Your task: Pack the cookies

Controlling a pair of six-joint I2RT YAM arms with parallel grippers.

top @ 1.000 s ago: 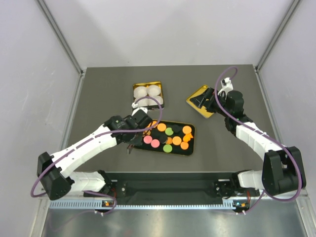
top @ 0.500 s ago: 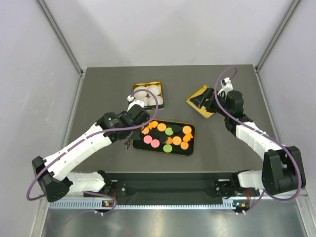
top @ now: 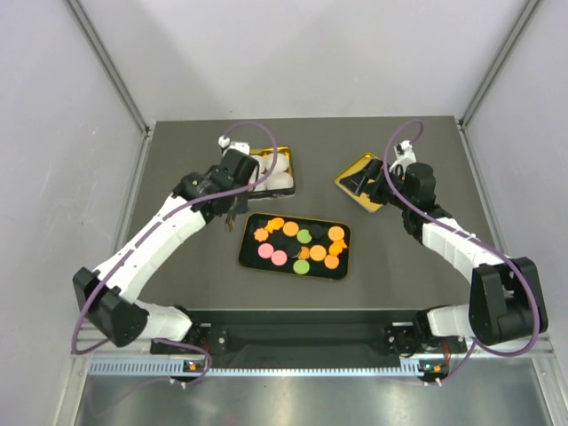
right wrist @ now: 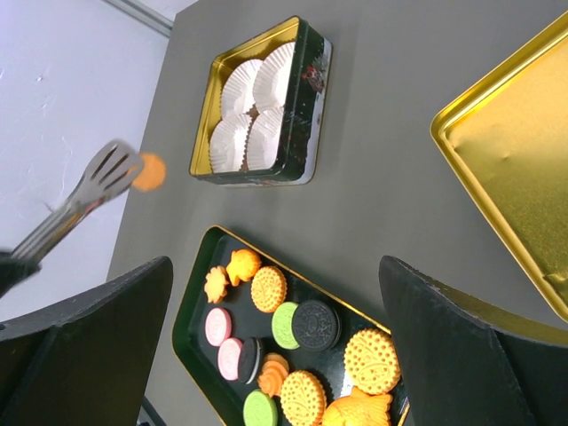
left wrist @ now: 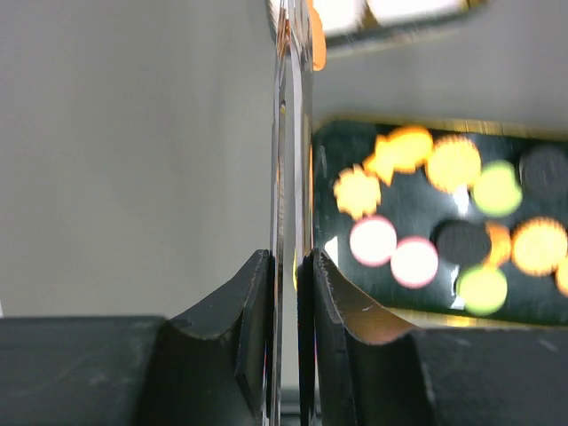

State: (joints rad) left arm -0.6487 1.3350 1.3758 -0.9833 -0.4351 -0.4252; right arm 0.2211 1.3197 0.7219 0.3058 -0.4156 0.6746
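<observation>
My left gripper (top: 233, 202) (left wrist: 288, 266) is shut on metal tongs (left wrist: 286, 133) (right wrist: 93, 182). The tongs pinch a small round orange cookie (right wrist: 152, 170) (left wrist: 317, 37) in the air, just left of the square tin (top: 291, 173) (right wrist: 306, 106). White paper cups (right wrist: 253, 111) fill that tin. Several orange, pink, green and dark cookies lie in the black tray (top: 247, 253) (right wrist: 191, 328) (left wrist: 337, 142) at mid-table. My right gripper (top: 377, 176) (right wrist: 275, 266) hangs open and empty, above the table beside the lid.
The tin's gold lid (top: 359, 185) (right wrist: 515, 186) lies upside down at the back right, under my right wrist. Grey walls close in the table on the left, right and back.
My left arm has lifted the tongs off the tray's left end and swung them back and left towards the tin, carrying the orange cookie. The right arm has stayed put.
</observation>
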